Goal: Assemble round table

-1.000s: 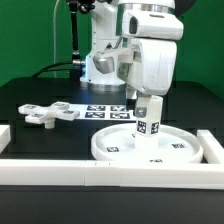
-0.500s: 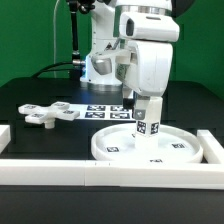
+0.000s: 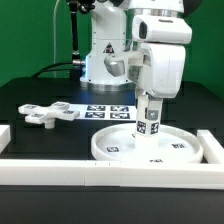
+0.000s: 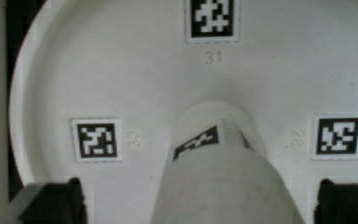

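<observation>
Plainly, in the exterior view the fingers (image 3: 145, 104) are open around the upper end of the leg (image 3: 151, 127), which stands upright at the middle of the round disc (image 3: 103, 147). The disc lies flat on the black counter (image 3: 40, 135), close behind the front border rail (image 3: 90, 171). The cross-shaped foot (image 3: 48, 113) lies well apart toward the exterior view's left, beside the marker board (image 3: 108, 110). Whether the leg's lower end is seated in the disc or only resting on it cannot be told from here. The main risk is a tilt: if the leg is pressed or turned while off-axis, it could jam in its socket or cross-thread. The disc is held by nothing visible, so a twist could also drag it round on the counter.

In the wrist view the leg (image 4: 229, 175) runs straight away from the camera toward the disc (image 4: 140, 70), with a dark finger (image 4: 48, 200) on each flank. The joint at its base is hidden by the leg itself, so any misalignment there would go unseen. The open fingers look to sit high on the leg, so a slip of the fingers during a turn would let it lean or topple onto the disc.
</observation>
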You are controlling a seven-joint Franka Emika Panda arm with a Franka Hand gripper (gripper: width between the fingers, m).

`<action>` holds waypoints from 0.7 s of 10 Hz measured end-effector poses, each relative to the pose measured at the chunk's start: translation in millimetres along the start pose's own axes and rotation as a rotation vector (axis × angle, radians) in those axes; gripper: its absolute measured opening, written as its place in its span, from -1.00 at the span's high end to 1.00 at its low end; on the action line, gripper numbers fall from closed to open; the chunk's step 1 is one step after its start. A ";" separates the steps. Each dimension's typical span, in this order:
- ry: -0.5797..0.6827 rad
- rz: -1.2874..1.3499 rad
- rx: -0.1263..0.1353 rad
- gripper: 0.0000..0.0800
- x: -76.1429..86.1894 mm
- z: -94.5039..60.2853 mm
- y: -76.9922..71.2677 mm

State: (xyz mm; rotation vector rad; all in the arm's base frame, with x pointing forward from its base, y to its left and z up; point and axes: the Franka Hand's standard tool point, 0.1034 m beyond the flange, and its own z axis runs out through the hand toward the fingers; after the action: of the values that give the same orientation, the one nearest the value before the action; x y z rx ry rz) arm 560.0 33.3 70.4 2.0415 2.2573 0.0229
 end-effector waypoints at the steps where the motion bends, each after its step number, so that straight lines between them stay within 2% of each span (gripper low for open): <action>1: 0.002 0.008 -0.001 -0.62 4.2 -0.3 0.2; 4: 0.005 0.016 0.003 -0.62 5.7 2.2 -0.8; 5: 0.005 0.019 0.006 -0.38 4.1 3.5 -1.4; 6: 0.005 0.019 0.006 -0.04 4.2 3.5 -1.5; 7: 0.005 0.019 0.006 -0.02 4.0 3.7 -1.6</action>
State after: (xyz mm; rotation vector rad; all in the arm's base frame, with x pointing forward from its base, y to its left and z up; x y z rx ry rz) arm 558.3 36.9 66.4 2.0686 2.2430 0.0221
